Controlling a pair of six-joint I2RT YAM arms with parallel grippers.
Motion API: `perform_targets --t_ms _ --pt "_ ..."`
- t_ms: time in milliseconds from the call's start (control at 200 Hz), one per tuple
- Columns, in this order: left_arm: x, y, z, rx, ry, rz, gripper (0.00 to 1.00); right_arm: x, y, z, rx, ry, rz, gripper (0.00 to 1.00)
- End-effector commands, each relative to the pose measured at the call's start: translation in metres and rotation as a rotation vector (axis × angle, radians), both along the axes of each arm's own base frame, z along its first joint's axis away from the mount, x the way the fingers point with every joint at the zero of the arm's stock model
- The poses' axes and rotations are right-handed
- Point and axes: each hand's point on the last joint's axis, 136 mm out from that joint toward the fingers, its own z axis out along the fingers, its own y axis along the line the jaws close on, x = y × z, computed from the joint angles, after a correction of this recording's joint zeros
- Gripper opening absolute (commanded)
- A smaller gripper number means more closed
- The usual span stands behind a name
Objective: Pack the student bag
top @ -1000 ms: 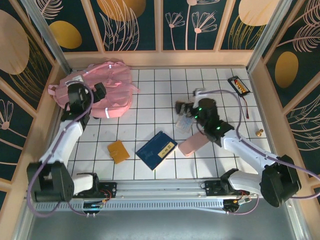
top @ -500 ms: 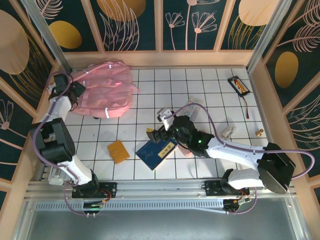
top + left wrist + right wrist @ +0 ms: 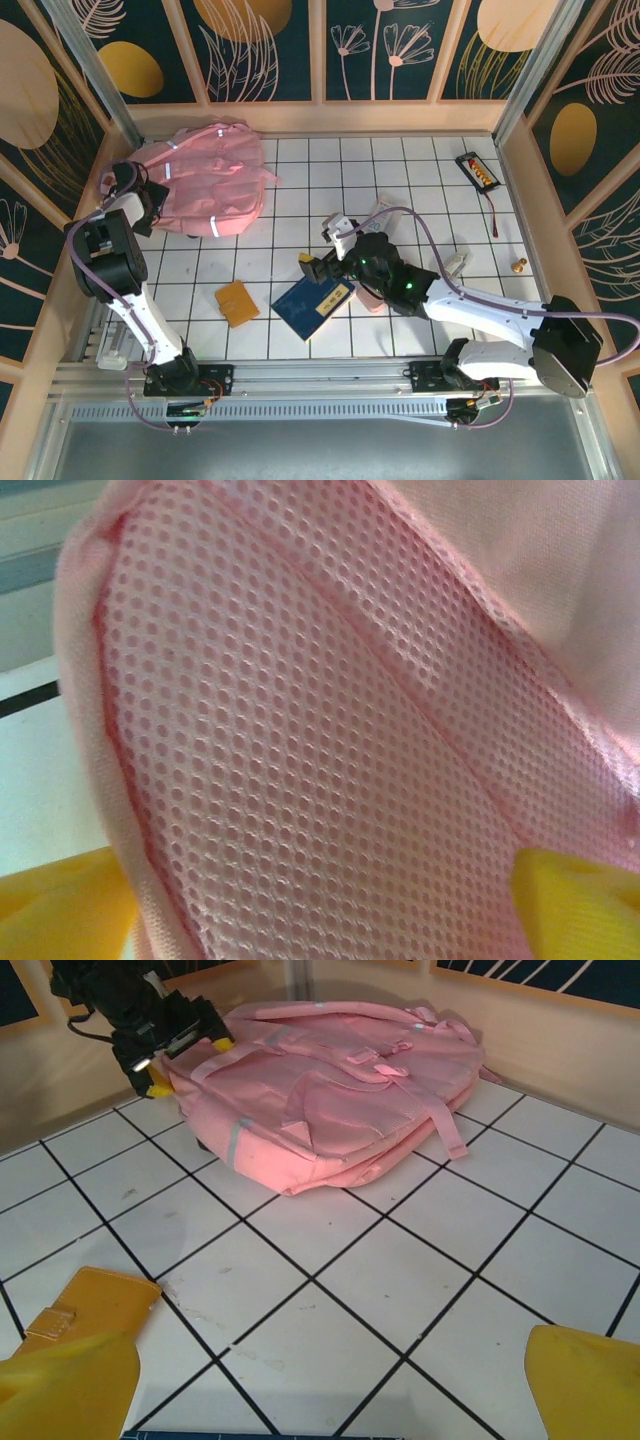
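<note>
While the bag (image 3: 215, 180) lies back left, left hand (image 3: 140, 195) straddles its mesh, wide apart.
Right hand (image 3: 314, 264), wide too, hovers by a blue book (image 3: 312, 298).

A: What lies on the white tiled table (image 3: 300, 190)?
B: Pink student bag (image 3: 210, 180) at the far left corner; orange pouch (image 3: 237, 303) and blue notebook (image 3: 312, 300) near the front; black tray (image 3: 478, 170) far right.

White arm links (image 3: 490, 310), black joints (image 3: 105, 255), purple cables (image 3: 420, 222), yellow pads (image 3: 585, 1380) on jaws.
</note>
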Motion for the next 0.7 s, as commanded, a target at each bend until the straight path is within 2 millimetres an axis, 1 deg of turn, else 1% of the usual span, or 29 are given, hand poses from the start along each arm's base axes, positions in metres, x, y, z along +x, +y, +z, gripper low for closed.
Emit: perform_targets --t_ms 0,45,80,125,130,200,260,315,375,420,465,530,586,636,696 --pt "-0.004 -0.004 -0.007 -0.031 -0.006 0.024 0.60 0.003 -0.005 0.006 -0.007 0.002 -0.038 0.99" --pt "-0.003 -0.006 -0.006 -0.034 -0.012 0.006 0.37 0.002 -0.005 0.009 0.007 0.003 -0.039 0.99" --pt "-0.001 -0.009 -0.002 -0.036 -0.027 -0.016 0.24 0.003 -0.007 0.012 0.024 -0.001 -0.046 0.99" --pt "0.001 -0.010 0.005 -0.033 -0.045 -0.035 0.01 0.004 -0.009 0.017 0.046 -0.008 -0.062 0.99" --pt "0.001 -0.010 0.006 -0.031 -0.047 -0.035 0.00 0.004 -0.009 0.018 0.050 -0.008 -0.063 0.99" --pt "0.003 -0.010 0.027 -0.004 -0.079 -0.055 0.00 0.007 -0.013 0.024 0.072 -0.018 -0.079 0.99" --pt "0.006 -0.007 0.050 0.028 -0.105 -0.074 0.00 0.011 -0.017 0.031 0.086 -0.031 -0.098 0.99" --pt "0.010 -0.007 0.075 0.050 -0.135 -0.099 0.00 0.014 -0.021 0.038 0.096 -0.046 -0.116 0.99" --pt "0.022 -0.015 0.107 0.037 -0.215 -0.149 0.00 0.020 -0.029 0.048 0.106 -0.069 -0.145 0.99" --pt "0.037 -0.028 0.139 0.021 -0.315 -0.213 0.00 0.027 -0.036 0.054 0.112 -0.082 -0.172 0.99" --pt "0.051 -0.041 0.176 0.038 -0.409 -0.273 0.00 0.036 -0.047 0.061 0.121 -0.090 -0.213 0.99" --pt "0.069 -0.060 0.233 0.138 -0.506 -0.360 0.00 0.054 -0.069 0.070 0.139 -0.081 -0.297 0.99" --pt "0.083 -0.083 0.277 0.240 -0.571 -0.443 0.00 0.066 -0.085 0.077 0.155 -0.070 -0.338 0.99" --pt "0.093 -0.107 0.310 0.320 -0.628 -0.528 0.00 0.072 -0.096 0.084 0.163 -0.079 -0.350 0.99" --pt "0.103 -0.134 0.337 0.388 -0.680 -0.616 0.00 0.077 -0.107 0.093 0.175 -0.091 -0.369 0.99"
